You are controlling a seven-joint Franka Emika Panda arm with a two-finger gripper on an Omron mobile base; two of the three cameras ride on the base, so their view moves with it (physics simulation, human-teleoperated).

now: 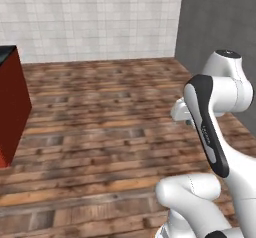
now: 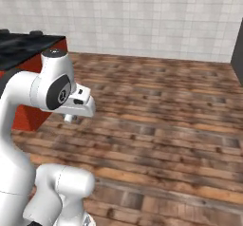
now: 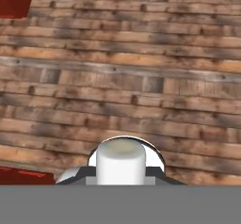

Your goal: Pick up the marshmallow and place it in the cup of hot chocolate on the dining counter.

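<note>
Our jaws stand closed, and they hold the marshmallow; the cup is nowhere before us. Beyond the red cabinet (image 2: 28, 113) with its black tabletop (image 2: 21, 44) lies only wooden floor (image 1: 110, 122). We should keep driving with the arm tucked.

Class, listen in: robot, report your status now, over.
Gripper shut on marshmallow. Held over wooden floor. Red cabinet, black top, off to left.

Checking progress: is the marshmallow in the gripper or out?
In: the hand view shows the marshmallow clamped between the dark fingertips of the gripper, with wooden floor beyond.
</note>
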